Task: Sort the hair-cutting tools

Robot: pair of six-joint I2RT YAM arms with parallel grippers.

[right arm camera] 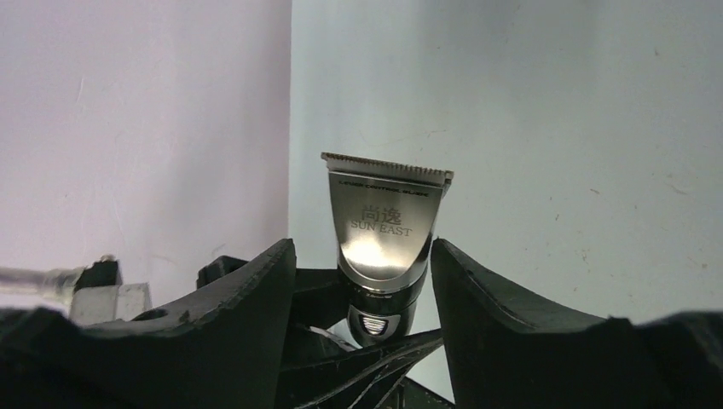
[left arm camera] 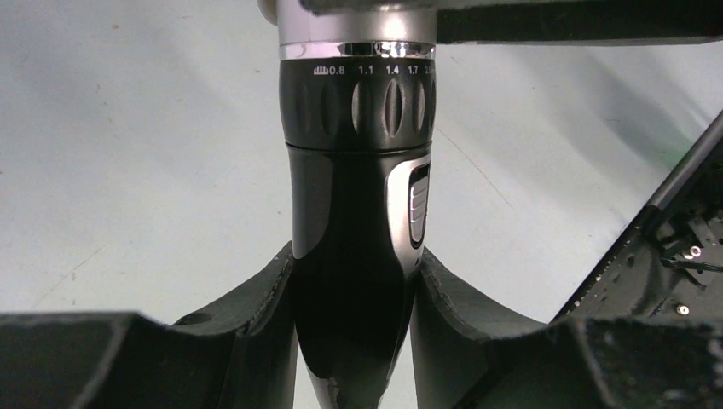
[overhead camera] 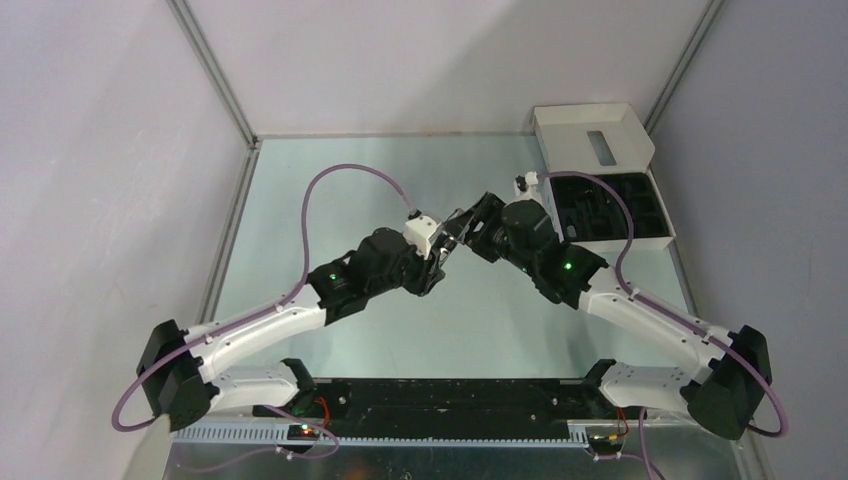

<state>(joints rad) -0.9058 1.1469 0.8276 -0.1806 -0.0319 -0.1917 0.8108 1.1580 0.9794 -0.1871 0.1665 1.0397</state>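
Over the middle of the table point(overhead camera: 330, 180), I see my left gripper point(left arm camera: 354, 260) clenched on the hair clipper point(left arm camera: 358, 204); my right gripper point(right arm camera: 362, 249) stands released, fingers flanking its blade head without touching.

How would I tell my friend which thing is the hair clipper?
Look at the middle of the table, where the left arm meets the right arm. The hair clipper is pinched in the left claw. Unlike the dull black claw gripping it, it has a shiny silver toothed head and a black dial with little numbers.
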